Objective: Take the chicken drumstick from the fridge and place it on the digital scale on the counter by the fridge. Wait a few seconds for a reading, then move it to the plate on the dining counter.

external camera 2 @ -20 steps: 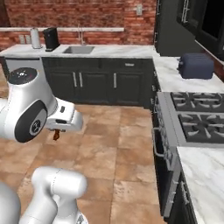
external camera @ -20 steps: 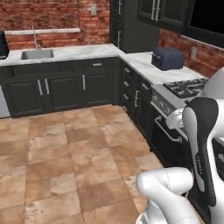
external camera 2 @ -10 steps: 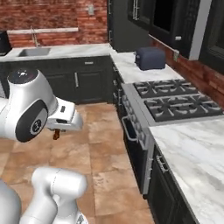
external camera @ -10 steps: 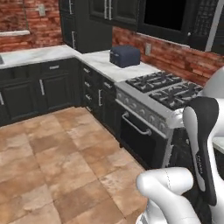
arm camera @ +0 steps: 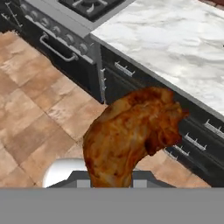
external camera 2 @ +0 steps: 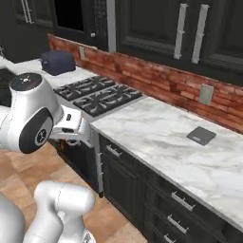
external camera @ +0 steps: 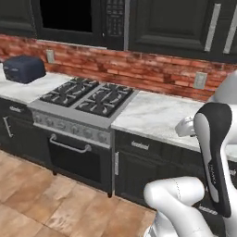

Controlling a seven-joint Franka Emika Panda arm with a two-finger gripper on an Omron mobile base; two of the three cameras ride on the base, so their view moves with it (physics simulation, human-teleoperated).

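The reddish-brown chicken drumstick (arm camera: 131,135) fills the middle of the hand view, my gripper shut on it, its fingertips showing on either side of the meat's lower end. It hangs over the tiled floor in front of black cabinet drawers. In the right base view my gripper (external camera 2: 71,138) sits low at the left, beside the stove front. The digital scale (external camera 2: 200,135), a thin dark-grey square, lies on the white marble counter (external camera 2: 156,137) near the brick backsplash, well to the right of my hand. The fridge, the plate and the dining counter are out of view.
A gas stove (external camera: 88,97) with an oven door stands left of the counter (external camera: 157,113). A dark blue toaster (external camera: 23,68) sits on the marble beyond it. Dark wall cabinets and a microwave (external camera: 69,18) hang above. Brown tiled floor (external camera: 41,199) lies open at the lower left.
The whole picture has swung: the sink corner left the views and the stove and the counter with the scale came in. The drumstick stays in my shut gripper.
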